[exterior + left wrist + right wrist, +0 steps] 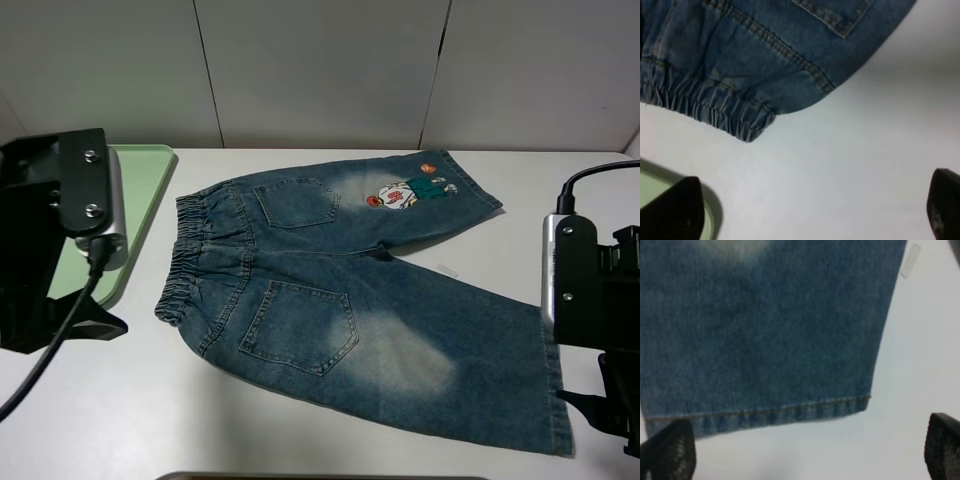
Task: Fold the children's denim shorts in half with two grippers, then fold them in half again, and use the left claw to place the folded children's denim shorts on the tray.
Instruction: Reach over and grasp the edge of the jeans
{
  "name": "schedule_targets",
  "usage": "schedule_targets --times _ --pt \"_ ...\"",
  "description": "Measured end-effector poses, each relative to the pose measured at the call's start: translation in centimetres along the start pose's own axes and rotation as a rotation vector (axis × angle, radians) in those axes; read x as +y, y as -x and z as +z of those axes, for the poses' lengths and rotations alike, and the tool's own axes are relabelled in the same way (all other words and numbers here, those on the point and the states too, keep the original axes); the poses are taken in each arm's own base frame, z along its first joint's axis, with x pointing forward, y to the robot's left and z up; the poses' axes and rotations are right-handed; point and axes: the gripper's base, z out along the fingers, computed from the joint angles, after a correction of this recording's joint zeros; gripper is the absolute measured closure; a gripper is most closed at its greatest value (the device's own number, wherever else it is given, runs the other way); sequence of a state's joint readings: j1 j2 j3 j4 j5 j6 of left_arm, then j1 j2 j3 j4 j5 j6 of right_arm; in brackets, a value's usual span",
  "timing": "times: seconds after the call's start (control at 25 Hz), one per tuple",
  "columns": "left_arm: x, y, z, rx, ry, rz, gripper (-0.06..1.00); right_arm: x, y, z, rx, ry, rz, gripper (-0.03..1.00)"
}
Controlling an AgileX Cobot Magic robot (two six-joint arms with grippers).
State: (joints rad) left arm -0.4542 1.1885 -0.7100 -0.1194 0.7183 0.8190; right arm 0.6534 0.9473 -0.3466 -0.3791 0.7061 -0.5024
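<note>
Black L arm [40,240], R arm [605,290], grey mounts [112,215] w/ screws [92,210], black cables [50,350], dark end effector fingertips [670,450]

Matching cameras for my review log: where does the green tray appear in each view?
Exterior high: tray far left, beside the waistband.
Left wrist: only a corner of the tray, apart from the waistband.
Right wrist: not in it.
Shared landmark: the denim shorts, in all three.

You have one pair of children's denim shorts [340,300], bearing two back pockets [298,203] and one cartoon patch [410,190] at its one o'clock; one tray [150,180] at ten o'clock; two grippers, left gripper [815,200] and right gripper [810,440].
</note>
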Motion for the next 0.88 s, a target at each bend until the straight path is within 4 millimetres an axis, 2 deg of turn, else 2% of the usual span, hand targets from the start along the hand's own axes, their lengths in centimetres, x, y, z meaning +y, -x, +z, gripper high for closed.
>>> schedule_targets --times 0.32,0.44,0.64,0.88 --pt "1.5 0.5 5.4 0.103 -0.073 -0.009 0.07 0.3 0.7 2.7 0.072 0.078 -0.077 0.27" --pt "1.8 0.6 6.7 0.112 -0.075 0.004 0.07 0.6 1.2 3.6 0.068 0.126 -0.051 0.27" --pt "2.2 0.9 7.5 0.092 -0.049 0.034 0.07 1.3 1.6 5.0 0.076 0.204 -0.042 0.27" --pt "2.3 1.0 7.6 0.080 -0.041 0.125 0.07 1.6 2.0 6.3 0.089 0.245 -0.054 0.27"
